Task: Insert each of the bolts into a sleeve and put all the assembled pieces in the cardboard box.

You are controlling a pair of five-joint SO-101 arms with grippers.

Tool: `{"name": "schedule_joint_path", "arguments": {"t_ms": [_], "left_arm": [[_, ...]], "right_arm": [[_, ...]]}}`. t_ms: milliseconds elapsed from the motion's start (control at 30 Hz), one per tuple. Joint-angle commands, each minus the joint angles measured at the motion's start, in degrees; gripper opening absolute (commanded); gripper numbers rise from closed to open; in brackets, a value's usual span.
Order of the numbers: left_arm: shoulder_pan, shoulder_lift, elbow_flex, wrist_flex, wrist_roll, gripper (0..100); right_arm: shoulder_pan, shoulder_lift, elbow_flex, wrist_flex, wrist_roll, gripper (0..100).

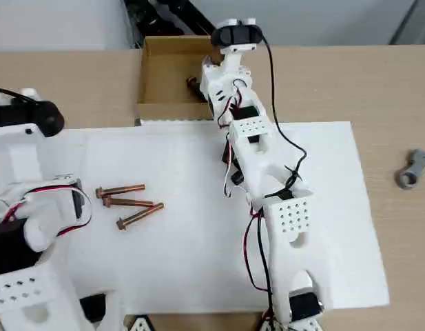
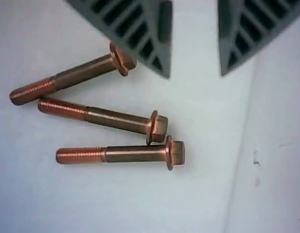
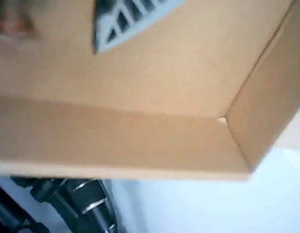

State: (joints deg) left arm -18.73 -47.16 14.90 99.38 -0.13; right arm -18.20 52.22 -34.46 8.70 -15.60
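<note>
Three copper bolts [image 1: 129, 203] lie close together on the white sheet [image 1: 198, 262], left of centre. In the left wrist view the bolts [image 2: 120, 154] lie just off my left gripper [image 2: 194, 68], which hangs open above the sheet with nothing in it, nearest the head of one bolt [image 2: 121, 59]. My left arm [image 1: 54, 203] stands left of the bolts. My right gripper [image 1: 198, 84] is inside the cardboard box [image 1: 164, 72] at the back, with a small dark piece [image 1: 192, 83] beside it. The right wrist view looks at the box's inner wall and corner [image 3: 222, 121].
A grey metal piece [image 1: 412, 168] lies on the bare wooden table at the far right, off the sheet. The right arm [image 1: 267, 165] stretches from the front edge across the sheet to the box. Dark equipment [image 1: 157, 17] stands behind the box.
</note>
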Motion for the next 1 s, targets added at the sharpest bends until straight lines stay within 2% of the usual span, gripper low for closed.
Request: {"name": "schedule_joint_path", "arguments": {"t_ms": [0, 167, 533, 733, 967], "left_arm": [[-0.35, -0.09, -0.04, 0.88, 1.76, 7], [-0.26, 4.57, 0.04, 0.97, 5.71, 9], [-0.35, 36.66, -4.62, 0.88, 11.34, 9], [0.00, 47.21, -11.30, 0.70, 16.44, 9], [0.00, 56.62, -16.13, 0.35, 16.79, 13]], "right_arm": [[0.48, -3.47, -2.99, 0.48, -0.62, 18.8], [0.40, -7.43, -2.99, 3.21, -0.62, 18.8], [0.57, -21.76, -2.90, 25.71, -0.70, 19.0], [0.57, -25.45, -2.90, 37.85, -0.70, 19.0], [0.92, -26.33, -2.90, 48.04, -0.70, 18.8]]}}
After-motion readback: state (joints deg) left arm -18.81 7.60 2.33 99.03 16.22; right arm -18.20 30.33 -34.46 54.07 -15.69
